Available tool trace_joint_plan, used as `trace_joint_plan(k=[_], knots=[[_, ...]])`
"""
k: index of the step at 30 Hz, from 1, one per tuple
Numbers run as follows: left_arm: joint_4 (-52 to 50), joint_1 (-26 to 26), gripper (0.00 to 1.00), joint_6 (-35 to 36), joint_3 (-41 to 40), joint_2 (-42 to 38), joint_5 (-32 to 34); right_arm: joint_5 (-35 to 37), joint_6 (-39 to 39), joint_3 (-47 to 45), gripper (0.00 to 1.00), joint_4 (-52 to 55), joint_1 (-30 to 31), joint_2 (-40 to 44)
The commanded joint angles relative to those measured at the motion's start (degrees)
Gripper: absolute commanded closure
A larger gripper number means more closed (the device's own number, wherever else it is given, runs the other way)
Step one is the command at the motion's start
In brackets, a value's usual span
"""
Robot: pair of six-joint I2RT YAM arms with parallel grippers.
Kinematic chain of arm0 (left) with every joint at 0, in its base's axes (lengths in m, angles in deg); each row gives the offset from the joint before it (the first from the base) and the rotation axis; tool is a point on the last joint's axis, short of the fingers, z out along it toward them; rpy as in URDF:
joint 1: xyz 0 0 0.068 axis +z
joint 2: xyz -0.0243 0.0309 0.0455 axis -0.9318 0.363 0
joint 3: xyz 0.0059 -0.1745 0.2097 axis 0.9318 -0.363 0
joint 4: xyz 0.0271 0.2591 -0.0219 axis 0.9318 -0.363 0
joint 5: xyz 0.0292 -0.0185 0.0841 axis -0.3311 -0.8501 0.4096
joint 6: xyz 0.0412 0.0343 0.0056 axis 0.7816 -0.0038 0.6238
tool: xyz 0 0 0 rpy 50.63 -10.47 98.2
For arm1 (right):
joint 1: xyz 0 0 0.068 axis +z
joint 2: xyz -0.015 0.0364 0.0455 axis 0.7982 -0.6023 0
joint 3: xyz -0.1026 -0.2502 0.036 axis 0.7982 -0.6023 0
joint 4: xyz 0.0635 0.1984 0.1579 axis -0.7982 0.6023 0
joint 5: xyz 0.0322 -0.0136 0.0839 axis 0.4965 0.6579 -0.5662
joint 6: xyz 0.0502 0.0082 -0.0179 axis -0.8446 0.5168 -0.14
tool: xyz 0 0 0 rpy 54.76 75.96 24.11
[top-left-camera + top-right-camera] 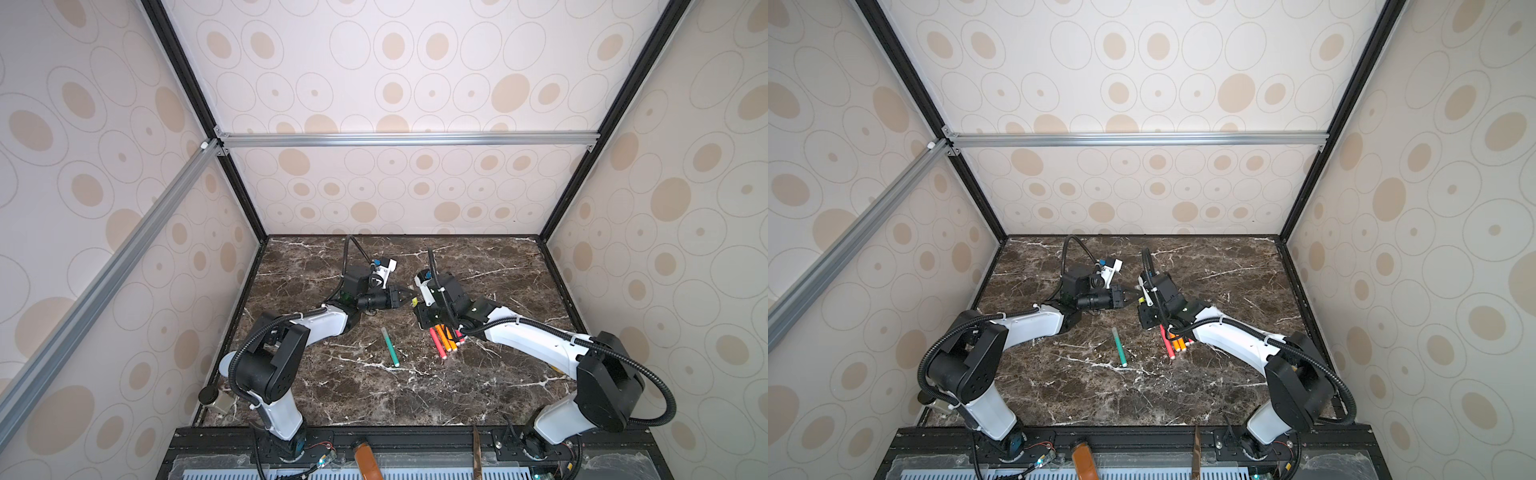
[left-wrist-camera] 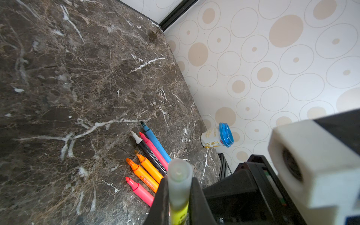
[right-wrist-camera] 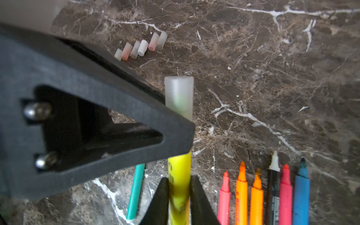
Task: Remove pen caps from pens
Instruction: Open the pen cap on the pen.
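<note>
The right gripper (image 3: 179, 181) clamps the yellow pen (image 3: 179, 165), left gripper (image 2: 179, 179) pinched tight across its frosted cap (image 3: 179, 91) just ahead, green pen (image 3: 136, 191) and six bare pens (image 3: 263, 194) flanking underneath, six loose caps (image 3: 142, 46) farther beyond!

left gripper (image 2: 179, 181) and right gripper (image 3: 179, 182), joined on one capped yellow marker pen (image 3: 179, 165), bar mid-table. from them: slim green pen (image 1: 390, 347) at 6, row of bright uncapped pens (image 1: 444, 343) at 5; brown marble tabletop (image 1: 498, 266) open toward 12 and 3.
</note>
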Motion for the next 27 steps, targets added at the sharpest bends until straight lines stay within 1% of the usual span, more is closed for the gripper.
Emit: trace_joint_plan(k=[1,5,11,16,17,21,25,27], knots=[[2.7,-0.7,0.95,-0.9,2.2,-0.7,-1.5,-0.1,-0.2,-1.3,0.68,-1.1,-0.2,0.9],[3.2,-0.8,0.95,-1.5,2.0,-1.0,-1.8,-1.3,-0.6,-1.8,0.67,-3.0,-0.6,-0.4],[3.1,-0.9,0.95,-1.4,1.8,-1.3,-1.9,-1.7,-0.6,-2.6,0.7,-6.2,-0.8,-1.0],[3.1,-0.9,0.95,-1.6,2.1,-1.3,-1.8,-2.5,-0.5,-1.7,0.71,-5.7,-1.0,-2.5],[3.1,-0.9,0.95,-1.7,2.3,-1.2,-1.8,-2.5,-0.6,-1.6,0.73,-5.7,-1.0,-2.8],[2.6,-0.9,0.96,-1.5,2.9,-1.3,-1.9,-2.4,-0.9,-2.0,0.87,-6.0,-1.2,-3.0],[2.3,-0.9,0.96,-1.3,3.1,-1.3,-1.9,-2.3,-0.9,-2.7,0.95,-6.2,-1.3,-2.5],[2.1,-0.9,0.93,-1.2,3.1,-1.3,-1.7,-2.5,-0.8,-3.5,0.99,-6.8,-1.5,-1.8]])
